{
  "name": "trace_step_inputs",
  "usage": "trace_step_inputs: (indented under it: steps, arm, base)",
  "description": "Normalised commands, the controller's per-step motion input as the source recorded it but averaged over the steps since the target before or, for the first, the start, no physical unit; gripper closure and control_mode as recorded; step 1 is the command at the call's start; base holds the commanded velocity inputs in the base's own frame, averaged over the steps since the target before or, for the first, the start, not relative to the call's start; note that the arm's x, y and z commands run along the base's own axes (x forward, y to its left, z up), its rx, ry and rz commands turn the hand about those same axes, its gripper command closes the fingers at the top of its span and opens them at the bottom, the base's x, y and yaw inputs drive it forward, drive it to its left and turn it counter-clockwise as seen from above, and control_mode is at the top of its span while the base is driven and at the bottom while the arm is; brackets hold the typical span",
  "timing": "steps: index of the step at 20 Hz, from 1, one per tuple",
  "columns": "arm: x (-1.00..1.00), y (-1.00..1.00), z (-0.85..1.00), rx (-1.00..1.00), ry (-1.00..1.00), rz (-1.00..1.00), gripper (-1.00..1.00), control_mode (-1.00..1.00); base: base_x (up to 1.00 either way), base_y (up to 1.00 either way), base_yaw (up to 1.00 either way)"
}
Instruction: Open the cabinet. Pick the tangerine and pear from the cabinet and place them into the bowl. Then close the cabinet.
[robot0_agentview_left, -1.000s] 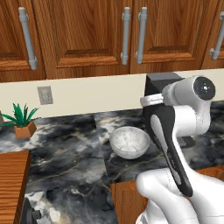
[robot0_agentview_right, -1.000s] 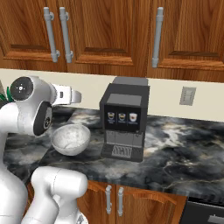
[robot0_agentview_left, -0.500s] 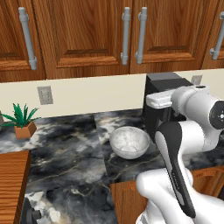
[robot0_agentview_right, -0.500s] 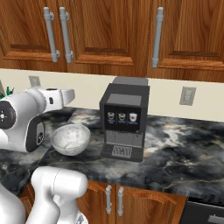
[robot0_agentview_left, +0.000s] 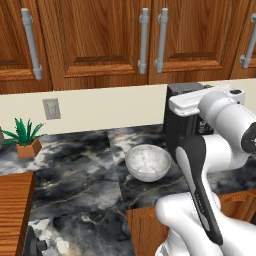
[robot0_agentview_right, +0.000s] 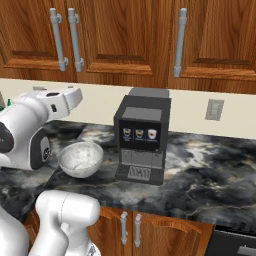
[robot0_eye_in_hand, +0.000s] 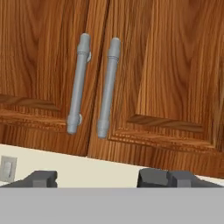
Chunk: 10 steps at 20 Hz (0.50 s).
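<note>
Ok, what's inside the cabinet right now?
Can't tell: both cabinet doors are shut, handles side by side, so the inside is hidden. The bowl on the counter holds nothing.

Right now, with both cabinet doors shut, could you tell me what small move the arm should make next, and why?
Probably advance the open gripper up toward one of the paired handles, likely the nearer one. In the hand view the cabinet is closed and the fingertips stand apart well below the handles, touching nothing. The bowl waits empty on the counter.
</note>
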Motion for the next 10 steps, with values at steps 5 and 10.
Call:
trace_step_inputs:
  steps: [5, 10]
  arm:
    - [-0.01, 0.0, 0.39, -0.01, -0.22, 0.0, -1.0, -1.0]
    - [-0.03, 0.0, 0.37, 0.0, -0.26, 0.0, -1.0, -1.0]
  base:
    - [0.0, 0.0, 0.0]
    - [0.0, 0.0, 0.0]
